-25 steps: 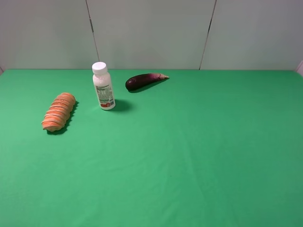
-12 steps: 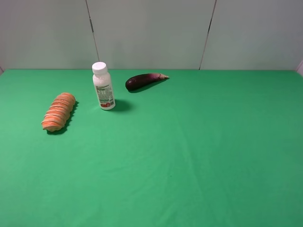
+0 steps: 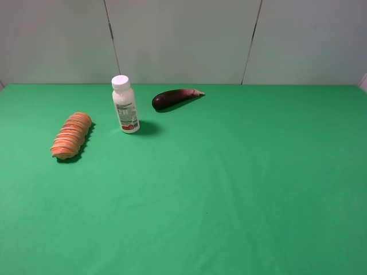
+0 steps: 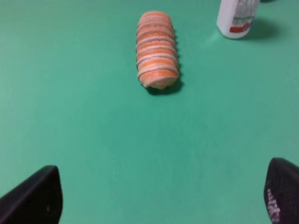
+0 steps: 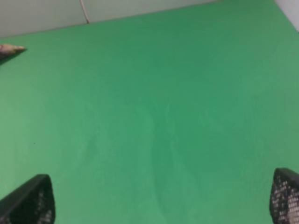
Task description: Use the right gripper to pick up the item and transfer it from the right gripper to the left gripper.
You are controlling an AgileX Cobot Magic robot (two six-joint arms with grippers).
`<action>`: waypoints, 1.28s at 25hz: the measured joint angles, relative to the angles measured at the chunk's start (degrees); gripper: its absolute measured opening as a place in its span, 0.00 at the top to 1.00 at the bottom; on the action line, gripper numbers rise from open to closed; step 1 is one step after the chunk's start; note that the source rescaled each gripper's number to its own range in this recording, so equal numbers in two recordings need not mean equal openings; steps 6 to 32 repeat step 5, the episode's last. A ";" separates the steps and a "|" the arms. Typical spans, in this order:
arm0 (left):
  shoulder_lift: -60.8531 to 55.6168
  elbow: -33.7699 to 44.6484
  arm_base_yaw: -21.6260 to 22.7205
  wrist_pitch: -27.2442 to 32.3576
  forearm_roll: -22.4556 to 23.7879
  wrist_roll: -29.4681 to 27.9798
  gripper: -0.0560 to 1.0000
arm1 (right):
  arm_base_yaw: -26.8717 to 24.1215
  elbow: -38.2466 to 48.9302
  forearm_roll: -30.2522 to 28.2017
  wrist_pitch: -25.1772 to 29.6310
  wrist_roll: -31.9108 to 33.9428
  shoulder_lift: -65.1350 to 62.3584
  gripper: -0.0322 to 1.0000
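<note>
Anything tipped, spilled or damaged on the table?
Nothing stands out. The bottle stands upright with its cap on, the ribbed roll and the eggplant lie flat and apart, and the green cloth shows no spill.

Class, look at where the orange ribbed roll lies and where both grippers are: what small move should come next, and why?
Probably the left gripper should lower toward the roll. The roll lies untouched on the green cloth at the left, beside the white bottle, and the right gripper's open jaws face only bare cloth, far from it.
</note>
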 joint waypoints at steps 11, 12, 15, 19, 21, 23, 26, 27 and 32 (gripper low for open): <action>-0.17 0.00 0.00 0.00 0.00 0.00 0.18 | 0.00 0.00 0.00 0.00 0.00 0.00 0.00; -0.17 0.00 0.00 0.00 0.00 0.00 0.18 | 0.00 0.00 0.00 0.00 0.00 0.00 0.00; -0.17 0.00 0.00 0.00 0.00 0.00 0.18 | 0.00 0.00 0.00 0.00 0.00 0.00 0.00; -0.17 0.00 0.00 0.00 0.00 0.00 0.18 | 0.00 0.00 0.00 0.00 0.00 0.00 0.00; -0.17 0.00 0.00 0.00 0.00 0.00 0.18 | 0.00 0.00 0.00 0.00 0.00 0.00 0.00; -0.17 0.00 0.00 0.00 0.00 0.00 0.18 | 0.00 0.00 0.00 0.00 0.00 0.00 0.00; -0.17 0.00 0.00 0.00 0.00 0.00 0.18 | 0.00 0.00 0.00 0.00 0.00 0.00 0.00; -0.17 0.00 0.00 0.00 0.00 0.00 0.18 | 0.00 0.00 0.00 0.00 0.00 0.00 0.00; -0.17 0.00 0.00 0.00 0.00 0.00 0.18 | 0.00 0.00 0.00 0.00 0.00 0.00 0.00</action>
